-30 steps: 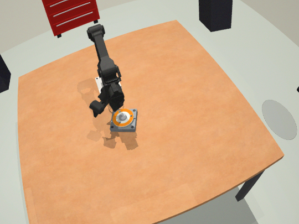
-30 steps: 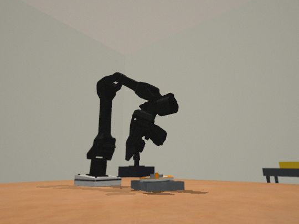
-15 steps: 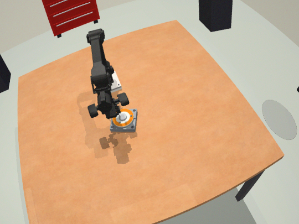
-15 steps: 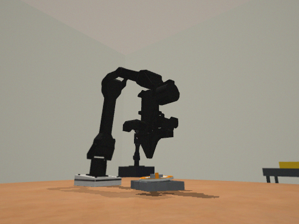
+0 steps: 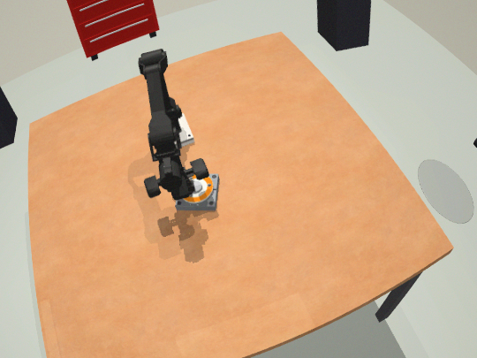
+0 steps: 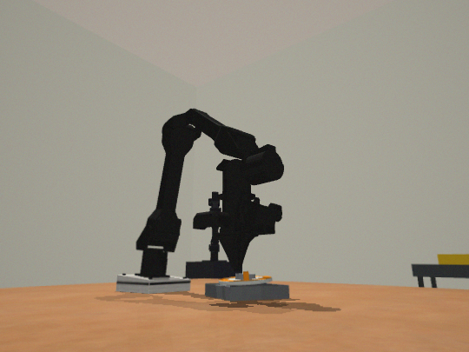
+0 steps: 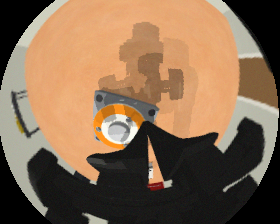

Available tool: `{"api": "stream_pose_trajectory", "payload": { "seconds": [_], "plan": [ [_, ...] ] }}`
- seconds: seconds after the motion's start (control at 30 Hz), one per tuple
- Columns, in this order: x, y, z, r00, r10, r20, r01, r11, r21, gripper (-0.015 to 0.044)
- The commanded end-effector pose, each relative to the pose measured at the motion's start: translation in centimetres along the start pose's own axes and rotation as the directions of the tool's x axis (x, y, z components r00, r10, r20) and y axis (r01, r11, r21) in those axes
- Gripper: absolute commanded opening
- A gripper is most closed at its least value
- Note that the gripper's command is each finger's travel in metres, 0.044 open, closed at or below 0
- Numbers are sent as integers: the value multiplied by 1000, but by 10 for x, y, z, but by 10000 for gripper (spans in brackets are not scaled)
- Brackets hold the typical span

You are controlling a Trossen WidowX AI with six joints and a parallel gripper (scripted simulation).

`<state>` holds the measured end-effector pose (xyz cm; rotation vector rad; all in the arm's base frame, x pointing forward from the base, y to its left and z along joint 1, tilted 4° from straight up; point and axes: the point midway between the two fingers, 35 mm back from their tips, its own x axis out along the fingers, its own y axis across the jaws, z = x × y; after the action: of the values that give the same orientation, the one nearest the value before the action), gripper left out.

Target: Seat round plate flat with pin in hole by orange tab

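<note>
Black fingers [image 6: 238,268] closed on nothing, poised over the round orange-and-white plate [image 6: 246,279]. Likely next: push its orange tab [image 6: 246,275], rotating the hole over the pin.

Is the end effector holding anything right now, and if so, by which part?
Nothing is held. The black end effector is shut on nothing, pointing straight down just above the round orange-ringed plate on the grey square base.

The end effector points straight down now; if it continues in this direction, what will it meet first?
Most likely the round plate. The shut end effector hangs tip-down just above the plate's rim, beside the orange tab. Whether a small gap remains is unclear.
</note>
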<state>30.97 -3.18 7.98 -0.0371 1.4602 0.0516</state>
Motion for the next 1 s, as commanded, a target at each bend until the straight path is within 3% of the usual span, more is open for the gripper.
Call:
{"api": "stream_pose_trajectory", "payload": {
  "seconds": [0.0,0.97],
  "plan": [
    [9,1,-3,1000,6,-11,-6,1000,4,0],
    [10,26,26,1000,8,-9,-8,1000,4,0]
  ]
}}
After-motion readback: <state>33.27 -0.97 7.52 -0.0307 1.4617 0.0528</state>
